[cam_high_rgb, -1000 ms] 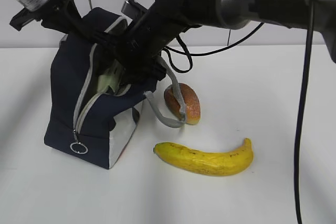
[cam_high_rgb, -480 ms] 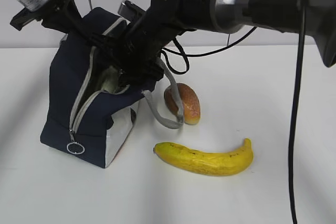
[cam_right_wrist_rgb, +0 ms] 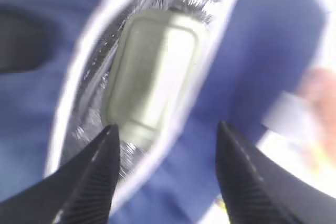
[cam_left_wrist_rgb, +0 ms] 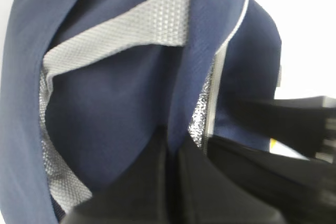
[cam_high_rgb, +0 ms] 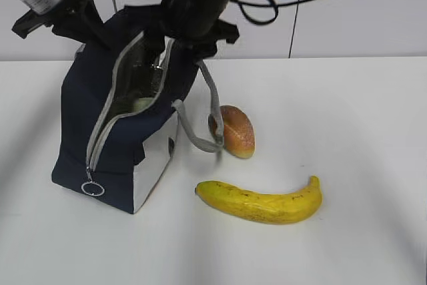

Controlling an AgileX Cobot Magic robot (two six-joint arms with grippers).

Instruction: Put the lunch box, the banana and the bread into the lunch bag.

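The navy lunch bag point(cam_high_rgb: 93, 145) stands at the left with its zipper open. My left gripper point(cam_left_wrist_rgb: 173, 148) is shut on a fold of the bag's point(cam_left_wrist_rgb: 110, 103) top edge and holds the mouth apart. The sage-green lunch box point(cam_right_wrist_rgb: 155, 72) lies inside on the silver lining, and a pale bit of the lunch box point(cam_high_rgb: 141, 104) shows through the opening. Just above the bag's mouth my right gripper point(cam_right_wrist_rgb: 168, 126) hangs open with nothing between its fingers. On the table beside the bag lies the bread point(cam_high_rgb: 233, 131), with the banana point(cam_high_rgb: 260, 201) in front of it.
A grey strap handle point(cam_high_rgb: 197, 139) loops out of the bag and touches the bread. The zipper's ring pull point(cam_high_rgb: 92, 189) hangs at the bag's lower front. White table point(cam_high_rgb: 347, 131) spreads to the right, and a pale wall point(cam_high_rgb: 353, 11) runs behind it.
My right arm has risen out of the bag's mouth with its jaws wider and empty, leaving the lunch box inside. The bag shifted slightly left. The left gripper kept its hold.
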